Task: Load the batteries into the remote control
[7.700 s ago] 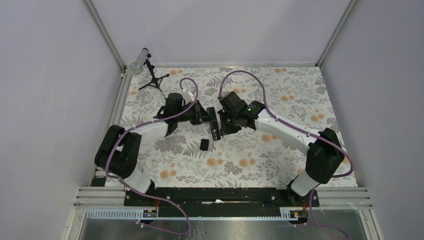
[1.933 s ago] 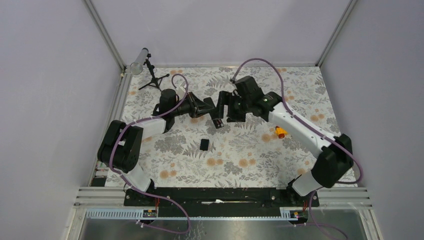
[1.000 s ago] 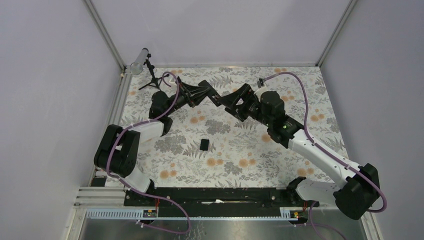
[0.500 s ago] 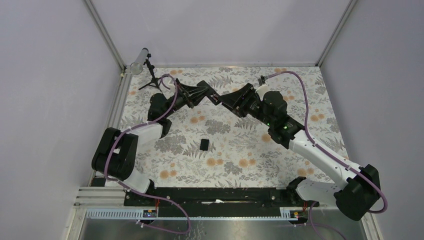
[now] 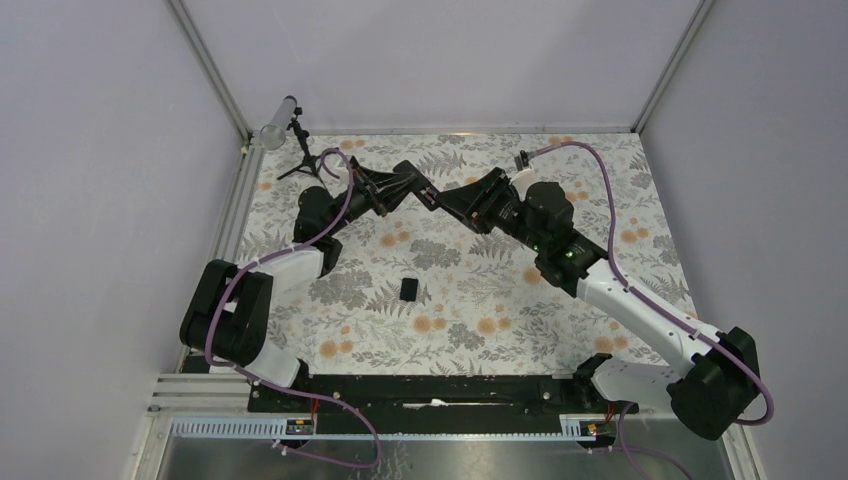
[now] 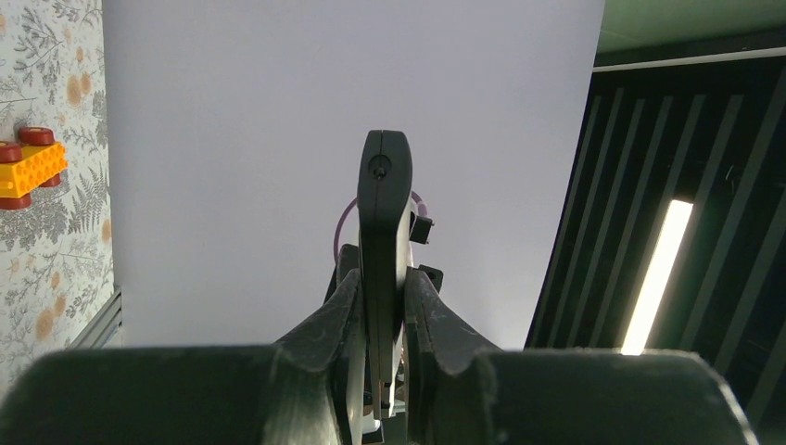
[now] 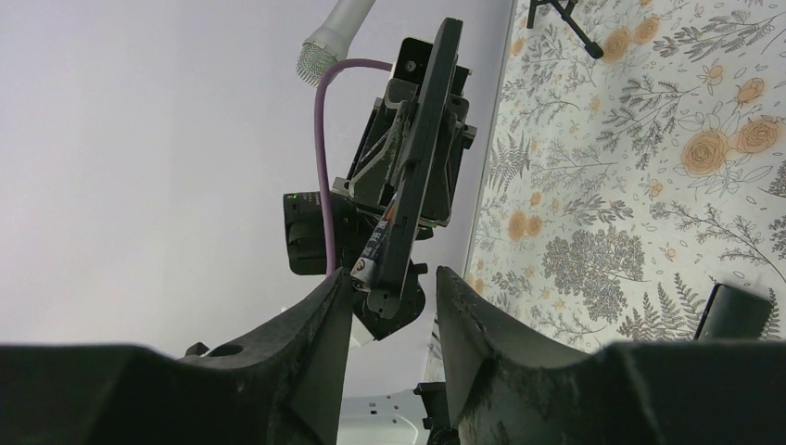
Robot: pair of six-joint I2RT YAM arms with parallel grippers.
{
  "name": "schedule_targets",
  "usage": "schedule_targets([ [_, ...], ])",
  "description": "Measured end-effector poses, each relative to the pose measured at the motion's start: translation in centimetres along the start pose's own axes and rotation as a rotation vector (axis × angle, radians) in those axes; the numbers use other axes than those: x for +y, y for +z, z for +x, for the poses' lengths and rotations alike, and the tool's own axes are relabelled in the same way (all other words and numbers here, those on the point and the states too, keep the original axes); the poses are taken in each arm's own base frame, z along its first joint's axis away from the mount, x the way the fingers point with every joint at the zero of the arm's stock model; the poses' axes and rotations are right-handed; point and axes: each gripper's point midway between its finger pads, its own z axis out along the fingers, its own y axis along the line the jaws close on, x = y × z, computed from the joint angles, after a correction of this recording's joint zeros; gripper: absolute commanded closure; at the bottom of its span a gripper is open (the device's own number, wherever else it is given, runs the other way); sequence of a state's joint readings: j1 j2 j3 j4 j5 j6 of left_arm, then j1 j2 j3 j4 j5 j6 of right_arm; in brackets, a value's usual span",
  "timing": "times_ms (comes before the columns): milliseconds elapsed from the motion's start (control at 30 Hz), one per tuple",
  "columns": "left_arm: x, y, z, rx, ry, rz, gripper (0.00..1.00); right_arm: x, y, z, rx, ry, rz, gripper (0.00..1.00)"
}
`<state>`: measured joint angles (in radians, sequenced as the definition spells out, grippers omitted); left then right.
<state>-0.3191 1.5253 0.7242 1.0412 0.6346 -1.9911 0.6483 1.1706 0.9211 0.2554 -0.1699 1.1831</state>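
Clamping remote control (image 6: 383, 185): left end effector (image 6: 382, 289) | right end effector (image 7: 391, 280) apart, straddling its end

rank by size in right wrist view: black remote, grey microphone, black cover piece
1. Slim black remote control, though nearest the camera.
2-3. Grey mesh microphone and flat black cover piece: the first cut off by the frame, the second partly hidden by the right gripper, unranked.
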Motion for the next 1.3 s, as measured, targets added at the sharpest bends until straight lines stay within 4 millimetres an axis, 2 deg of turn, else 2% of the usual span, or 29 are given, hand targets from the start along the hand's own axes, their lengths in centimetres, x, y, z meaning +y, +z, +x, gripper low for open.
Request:
schedule_targets([
  [300, 0.3, 0.1, -0.3, -0.017, -0.013, -0.012, 1.00, -0.6, 0.4, 0.2, 0.014, 0.018, 0.026, 0.67],
  [467, 0.4, 0.1, -0.6, -0.029, -0.009, -0.016, 1.00, -0.6, 0.7, 0.1, 0.019, 0.037, 0.049, 0.77],
  [700, 1.5, 0.3, -1.0, -0.043, 0.101, -0.078, 1.00, -2.9, 0.6, 0.2, 0.054, 0.061, 0.197, 0.69],
  [900, -0.3, 0.7, -0.5, -0.030, 0.279, -0.087, 1.00, -3.3, 1.7, 0.6, 0.120, 0.035, 0.252, 0.67],
  [1000, -0.5, 0.7, -0.6, -0.026, 0.315, -0.090, 1.00, -3.3, 2.0, 0.5, 0.131, 0.024, 0.259, 0.55],
  [1167, -0.2, 0.7, -0.1, 0.009, 0.338, -0.109, 1.00, -4.2, 1.5, 0.7, 0.140, -0.004, 0.296, 0.16],
  [1233, -0.6, 0.7, 0.2, 0.029, 0.358, -0.106, 1.00, -4.5, 1.2, 0.7, 0.135, -0.030, 0.297, 0.08],
  [1300, -1.1, 0.5, 0.5, 0.049, 0.398, -0.103, 1.00, -4.6, 0.6, 0.6, 0.125, -0.062, 0.285, 0.06],
])
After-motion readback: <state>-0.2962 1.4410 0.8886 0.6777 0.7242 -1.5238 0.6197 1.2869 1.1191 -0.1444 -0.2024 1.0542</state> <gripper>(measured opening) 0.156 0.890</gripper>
